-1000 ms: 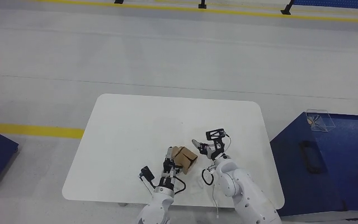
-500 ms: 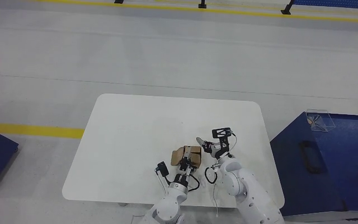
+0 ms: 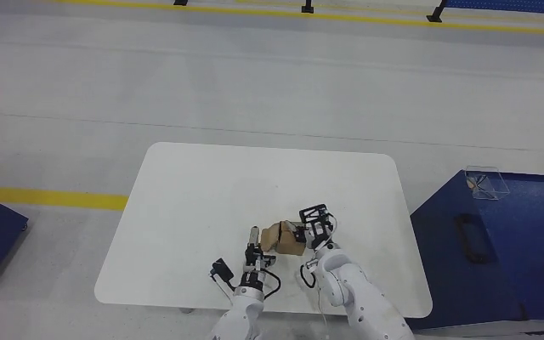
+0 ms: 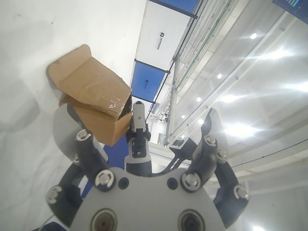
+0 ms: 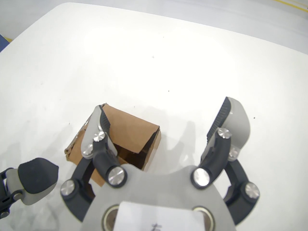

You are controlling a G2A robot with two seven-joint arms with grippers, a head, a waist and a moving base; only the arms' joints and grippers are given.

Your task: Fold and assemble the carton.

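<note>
Low in the middle of the top view, on the worktop [image 3: 212,195]: carton [image 3: 282,238], lying sideways, one end open. Flanked closely by left gripper [image 3: 253,237] and right gripper [image 5: 163,104], both spread wide, gripping nothing; likely bracing one side while tucking flaps opposite.
</note>
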